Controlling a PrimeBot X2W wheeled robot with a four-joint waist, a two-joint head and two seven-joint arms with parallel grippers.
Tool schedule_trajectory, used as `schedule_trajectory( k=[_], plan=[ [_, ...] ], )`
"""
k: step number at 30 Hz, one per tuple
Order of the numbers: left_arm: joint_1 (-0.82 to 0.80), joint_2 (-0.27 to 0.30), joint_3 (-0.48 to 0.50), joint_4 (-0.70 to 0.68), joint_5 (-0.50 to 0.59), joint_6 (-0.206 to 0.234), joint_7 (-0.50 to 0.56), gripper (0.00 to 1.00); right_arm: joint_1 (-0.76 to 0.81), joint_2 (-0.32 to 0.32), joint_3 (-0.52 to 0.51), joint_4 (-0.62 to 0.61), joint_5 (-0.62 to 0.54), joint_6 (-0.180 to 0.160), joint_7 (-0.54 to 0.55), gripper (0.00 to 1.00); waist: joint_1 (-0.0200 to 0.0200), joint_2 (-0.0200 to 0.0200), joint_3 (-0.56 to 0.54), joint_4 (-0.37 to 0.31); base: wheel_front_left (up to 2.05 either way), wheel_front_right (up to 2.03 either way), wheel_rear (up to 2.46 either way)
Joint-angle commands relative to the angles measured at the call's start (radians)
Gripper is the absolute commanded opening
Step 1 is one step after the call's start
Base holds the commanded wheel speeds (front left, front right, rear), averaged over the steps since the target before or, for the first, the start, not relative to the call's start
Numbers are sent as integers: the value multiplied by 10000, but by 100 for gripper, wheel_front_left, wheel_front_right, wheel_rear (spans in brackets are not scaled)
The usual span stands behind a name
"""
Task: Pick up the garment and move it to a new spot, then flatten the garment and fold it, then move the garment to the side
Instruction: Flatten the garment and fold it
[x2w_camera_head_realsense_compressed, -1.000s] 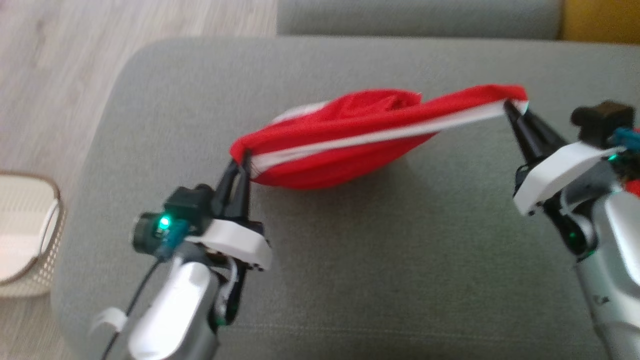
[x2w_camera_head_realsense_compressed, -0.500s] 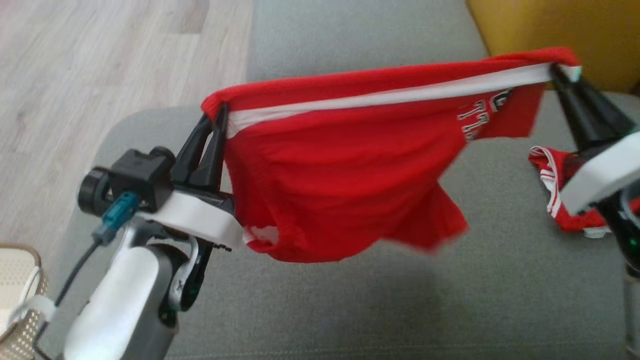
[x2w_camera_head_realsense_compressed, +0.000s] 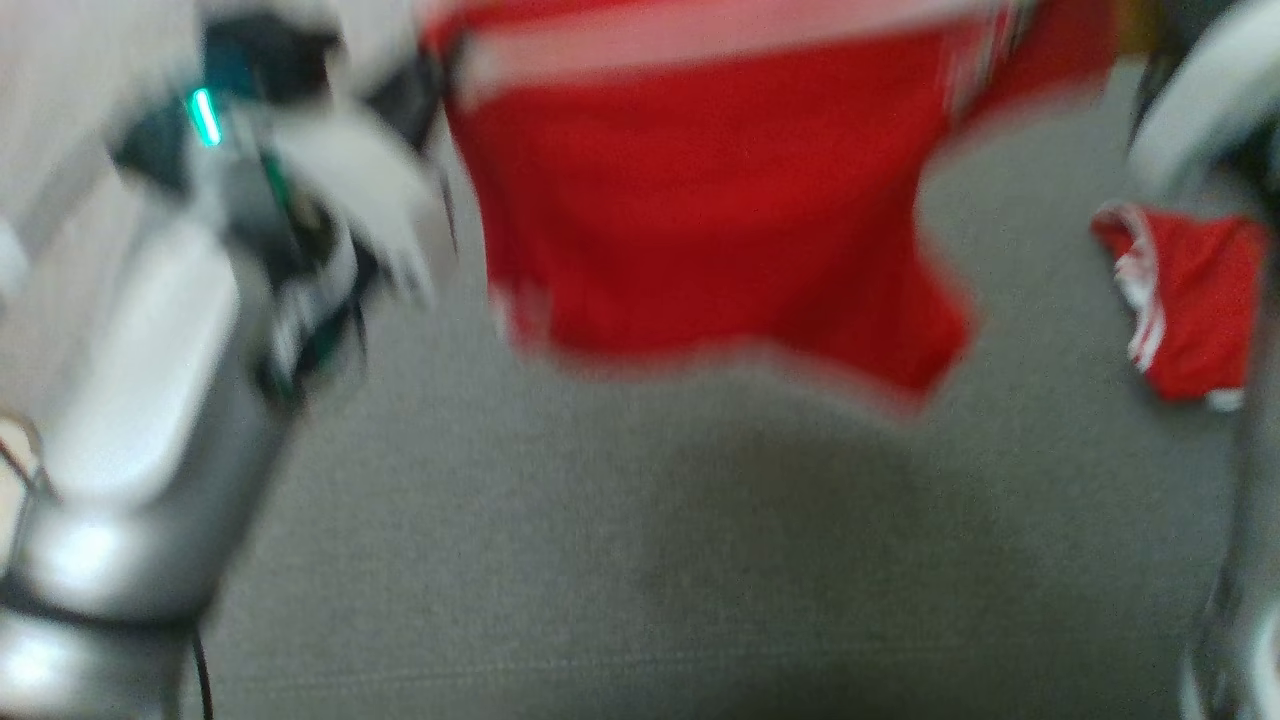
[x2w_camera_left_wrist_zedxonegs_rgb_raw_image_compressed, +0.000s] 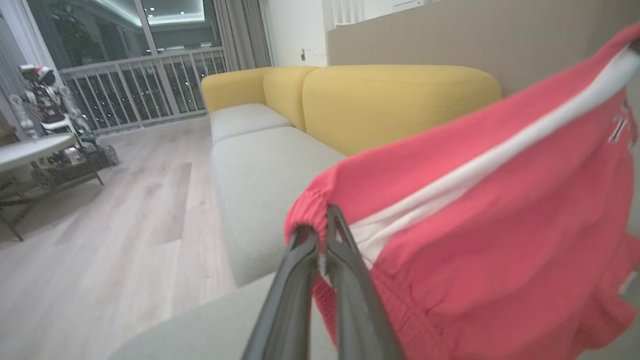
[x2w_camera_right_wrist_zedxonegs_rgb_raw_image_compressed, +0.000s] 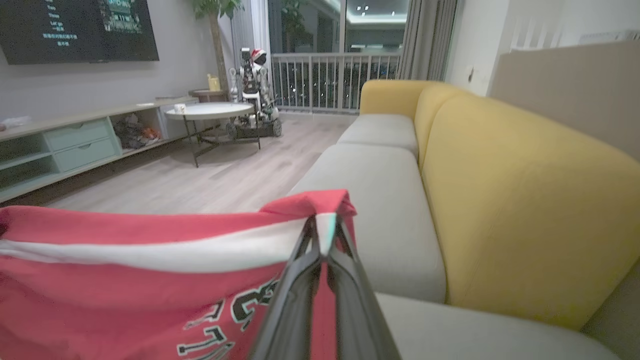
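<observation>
Red garment (x2w_camera_head_realsense_compressed: 700, 200) | white stripe (x2w_camera_right_wrist_zedxonegs_rgb_raw_image_compressed: 150, 255) | hanging stretched | dark lettering (x2w_camera_right_wrist_zedxonegs_rgb_raw_image_compressed: 220, 320) near right tool (x2w_camera_right_wrist_zedxonegs_rgb_raw_image_compressed: 322, 235)

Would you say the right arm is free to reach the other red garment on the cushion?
Probably not yet: its jaws are shut on the held garment, though the other garment lies close by.

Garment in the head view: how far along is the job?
Done: pickup; the red garment hangs above the grey cushion. In hand: the move, left gripper and right gripper each shut on a waistband end. Left: setting down, flattening, folding, moving aside.
</observation>
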Motion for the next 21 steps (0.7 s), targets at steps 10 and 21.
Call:
schedule_trajectory(
  k=[10, 21],
  plan=[
    [-5792, -513, 746, 3714, 1514, -65, -2984, 0, -5770, 66, 76, 4529, -558, -4, -4897, 0, 0, 0, 3679, 17, 0, 0, 0],
    [-4695, -1828, -685, 7215, 2078, -465, -5159, 0, -3562, -299, 1699, 7898, 1671, -4, -5422, 0, 0, 0, 3972, 463, 0, 0, 0]
  ],
)
